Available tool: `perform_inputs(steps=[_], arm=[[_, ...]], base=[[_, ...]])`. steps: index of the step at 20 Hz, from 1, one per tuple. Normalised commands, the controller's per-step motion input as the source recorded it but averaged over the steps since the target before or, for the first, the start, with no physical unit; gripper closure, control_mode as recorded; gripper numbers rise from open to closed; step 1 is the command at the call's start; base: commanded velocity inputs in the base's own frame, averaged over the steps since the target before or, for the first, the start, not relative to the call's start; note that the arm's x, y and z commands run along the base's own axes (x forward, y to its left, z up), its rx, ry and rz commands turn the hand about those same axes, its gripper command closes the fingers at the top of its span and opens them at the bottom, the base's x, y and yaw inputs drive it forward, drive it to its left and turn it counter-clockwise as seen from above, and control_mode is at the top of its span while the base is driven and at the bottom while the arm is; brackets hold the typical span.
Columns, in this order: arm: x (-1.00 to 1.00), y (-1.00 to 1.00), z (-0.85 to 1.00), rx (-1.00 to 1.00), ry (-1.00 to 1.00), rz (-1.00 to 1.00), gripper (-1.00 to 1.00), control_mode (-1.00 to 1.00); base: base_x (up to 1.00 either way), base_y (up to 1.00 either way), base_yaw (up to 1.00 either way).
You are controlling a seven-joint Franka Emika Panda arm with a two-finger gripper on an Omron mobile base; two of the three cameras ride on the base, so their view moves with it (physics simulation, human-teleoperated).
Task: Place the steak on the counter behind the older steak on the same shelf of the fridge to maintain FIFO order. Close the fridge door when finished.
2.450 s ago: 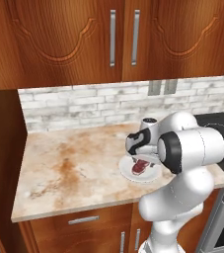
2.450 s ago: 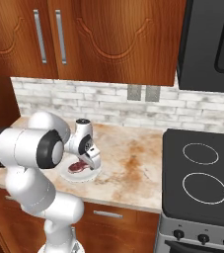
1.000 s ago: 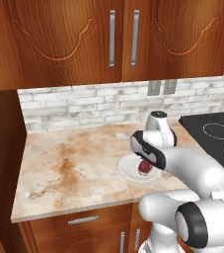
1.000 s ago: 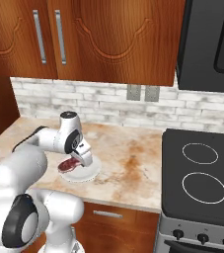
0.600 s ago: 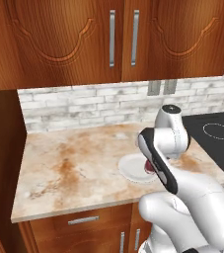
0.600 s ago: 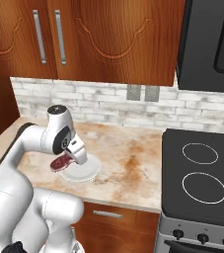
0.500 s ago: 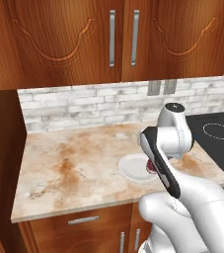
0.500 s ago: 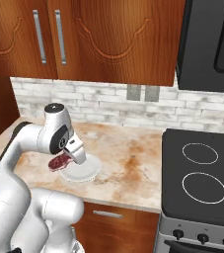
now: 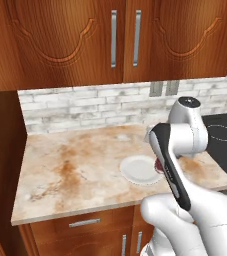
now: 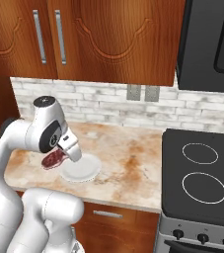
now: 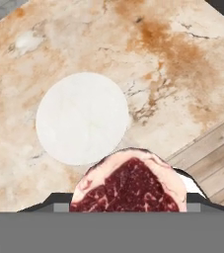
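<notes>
The white arm rises from the base, bends at a dark-jointed elbow and reaches forward over the counter (image 9: 75,170), its forearm sloping up toward the wrist. The wrist is turned so the hand points downward, looking straight down at the stone top from well above it. The gripper (image 10: 59,158) hangs in the air, clear of the surface, its two fingers clamped on the steak (image 11: 130,190). In the hand view the meat covers the fingertips, so their exact spacing cannot be made out.
</notes>
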Motion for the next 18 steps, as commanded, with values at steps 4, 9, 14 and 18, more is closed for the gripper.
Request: perform_inputs(steps=[4, 9, 14, 18], arm=[[-0.07, 0.00, 0.35, 0.00, 0.00, 0.00, 1.00, -1.00], [-0.01, 0.00, 0.01, 0.00, 0.01, 0.00, 1.00, -1.00], [0.00, 0.00, 0.00, 0.00, 0.00, 0.00, 1.00, -1.00], [-0.15, 0.00, 0.00, 0.00, -0.01, 0.00, 1.00, -1.00]], base=[[0.00, 0.00, 0.00], [0.00, 0.00, 0.00], [0.00, 0.00, 0.00], [0.00, 0.00, 0.00]])
